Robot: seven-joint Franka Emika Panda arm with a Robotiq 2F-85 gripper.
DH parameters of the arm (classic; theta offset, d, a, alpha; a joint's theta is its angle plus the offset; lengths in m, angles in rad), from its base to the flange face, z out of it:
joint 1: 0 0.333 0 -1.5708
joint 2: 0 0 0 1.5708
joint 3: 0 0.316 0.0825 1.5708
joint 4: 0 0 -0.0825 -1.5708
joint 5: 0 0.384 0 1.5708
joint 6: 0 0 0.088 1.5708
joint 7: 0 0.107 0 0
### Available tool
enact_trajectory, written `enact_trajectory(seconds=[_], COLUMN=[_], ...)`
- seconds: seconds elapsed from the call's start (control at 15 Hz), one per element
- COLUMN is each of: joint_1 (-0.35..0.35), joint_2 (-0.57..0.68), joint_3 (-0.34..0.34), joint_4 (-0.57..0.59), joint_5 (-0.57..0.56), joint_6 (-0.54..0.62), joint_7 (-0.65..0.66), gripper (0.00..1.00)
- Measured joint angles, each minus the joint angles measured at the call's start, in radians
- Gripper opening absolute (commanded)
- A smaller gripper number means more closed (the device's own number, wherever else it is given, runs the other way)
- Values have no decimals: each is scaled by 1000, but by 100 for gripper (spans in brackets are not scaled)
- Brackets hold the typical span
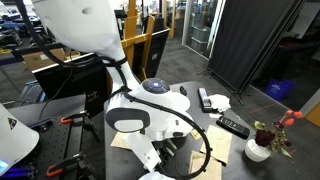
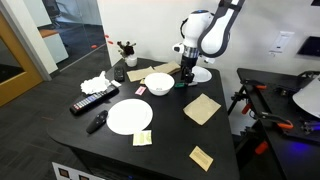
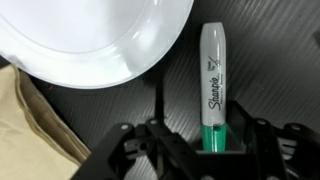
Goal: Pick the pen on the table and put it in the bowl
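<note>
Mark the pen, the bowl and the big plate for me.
pen [image 3: 213, 85]: wrist view, lettered barrel.
bowl [image 2: 158, 91]: an exterior view, near wall.
plate [image 2: 128, 117]: an exterior view, bare centre.

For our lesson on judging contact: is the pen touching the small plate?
Apart. The wrist view shows a strip of dark table running between the pen and the small plate.

floor [image 2: 55, 100]: grey | wall [image 2: 270, 20]: white | door [image 2: 15, 55]: wooden | curtain [image 1: 250, 40]: dark
</note>
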Motion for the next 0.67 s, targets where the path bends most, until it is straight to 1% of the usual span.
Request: enact_trajectory(seconds=[0.33, 0.4, 0.67], joint_1=[-7, -8, -17], joint_2=[5, 4, 4], joint_3=[11, 14, 21], joint_4=[6, 6, 10], joint_5=[-14, -14, -14], joint_6=[-2, -2, -2], joint_7=[9, 9, 24], gripper=[1, 6, 6])
